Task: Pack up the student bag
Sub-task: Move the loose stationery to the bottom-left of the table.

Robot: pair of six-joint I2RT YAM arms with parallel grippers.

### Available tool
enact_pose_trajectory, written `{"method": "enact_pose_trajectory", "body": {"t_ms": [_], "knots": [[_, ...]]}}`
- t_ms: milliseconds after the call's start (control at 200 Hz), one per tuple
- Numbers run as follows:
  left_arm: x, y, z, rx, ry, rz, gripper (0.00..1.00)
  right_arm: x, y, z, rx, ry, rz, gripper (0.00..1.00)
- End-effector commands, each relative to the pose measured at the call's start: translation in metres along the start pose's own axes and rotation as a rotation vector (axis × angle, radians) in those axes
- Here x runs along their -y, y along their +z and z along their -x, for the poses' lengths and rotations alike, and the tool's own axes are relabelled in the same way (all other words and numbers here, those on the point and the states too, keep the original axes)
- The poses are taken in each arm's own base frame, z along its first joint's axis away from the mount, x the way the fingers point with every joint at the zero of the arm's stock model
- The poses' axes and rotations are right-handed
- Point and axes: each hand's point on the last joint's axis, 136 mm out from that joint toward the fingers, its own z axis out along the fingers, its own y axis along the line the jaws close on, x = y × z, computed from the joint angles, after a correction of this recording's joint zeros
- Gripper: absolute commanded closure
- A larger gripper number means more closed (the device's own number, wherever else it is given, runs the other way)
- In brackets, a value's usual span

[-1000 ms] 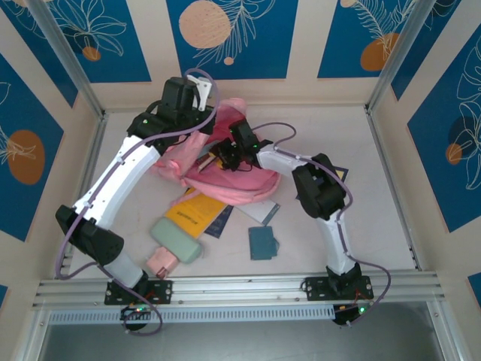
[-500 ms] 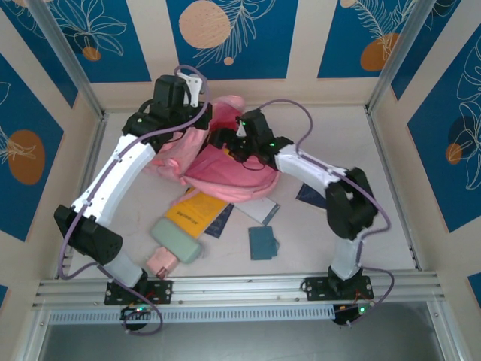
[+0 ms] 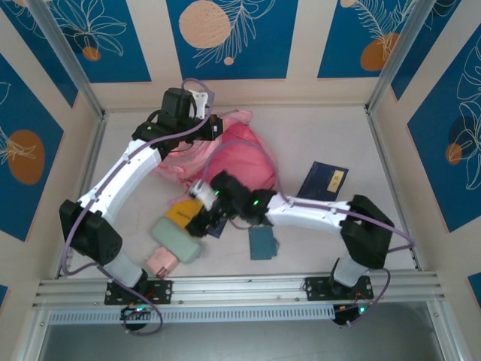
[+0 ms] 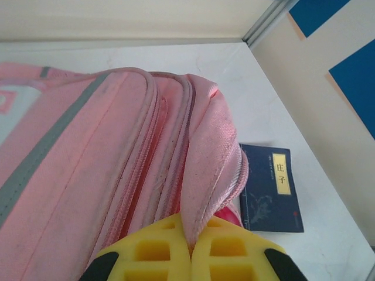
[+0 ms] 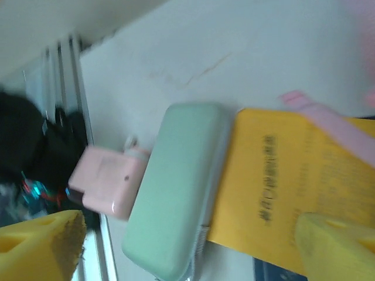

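At the far edge of the tabletop (image 3: 323,128), the left gripper (image 4: 190,250) pinches fabric of the student bag (image 4: 105,152). The right gripper (image 5: 187,234) gapes wide, empty, above the yellow book (image 5: 281,181).

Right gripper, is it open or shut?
Open. The right gripper has its yellow fingertips wide apart in the right wrist view, nothing between them; a mint green case and yellow booklet lie below.
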Motion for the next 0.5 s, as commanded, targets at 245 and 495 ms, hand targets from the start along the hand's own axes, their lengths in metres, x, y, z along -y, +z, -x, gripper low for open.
{"method": "enact_pose_trajectory", "body": {"t_ms": [245, 495], "knots": [[0.006, -0.022, 0.014, 0.083, -0.017, -0.031, 1.00, -0.068, 0.068, -0.040, -0.015, -0.603, 0.117, 0.01], [0.002, -0.036, 0.021, 0.121, -0.029, -0.022, 1.00, -0.082, 0.080, -0.031, -0.032, -0.689, 0.393, 0.01]]}}
